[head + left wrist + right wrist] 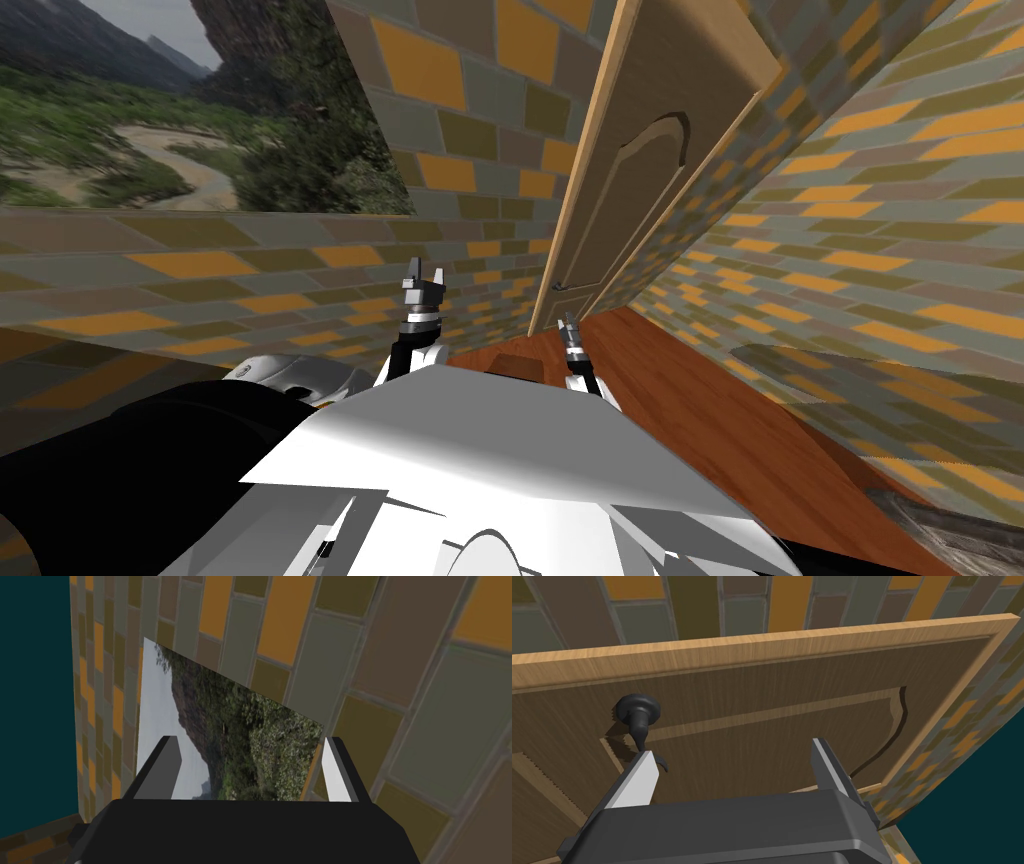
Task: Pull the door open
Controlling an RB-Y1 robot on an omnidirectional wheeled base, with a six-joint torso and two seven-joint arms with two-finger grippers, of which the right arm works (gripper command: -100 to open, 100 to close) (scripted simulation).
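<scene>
Here the right tool (732,750) points straight at the brown door (792,706), its two fingers spread wide and gripping nothing. The door stands ahead of the robot and slightly to its right. It sits inside a light wooden frame (762,646) set into a wall (480,130) of orange, olive and grey tiles. The panel looks flush with that frame, so I judge the door shut, or very nearly so.

The dark handle (638,712) is a round base with a lever that curves down towards the tool. In the right wrist view the lever's tip lies just beside one finger (643,773), at its inner edge and towards the gap between the two. The wide spread suits an approach, since it leaves room for the lever to pass between the fingers before they close. As things stand the tool is off to one side, so it probably has to shift sideways towards the handle and move closer before a grip is possible.

The left tool (424,272) is raised to the left of the chest, well away from the door, with its fingers also wide apart and empty. It seems parked there to stay out of the door's swing.

The reddish wooden floor (700,400) runs up to the doorway. The main risk, I think, is closing beside the lever and missing it.
</scene>
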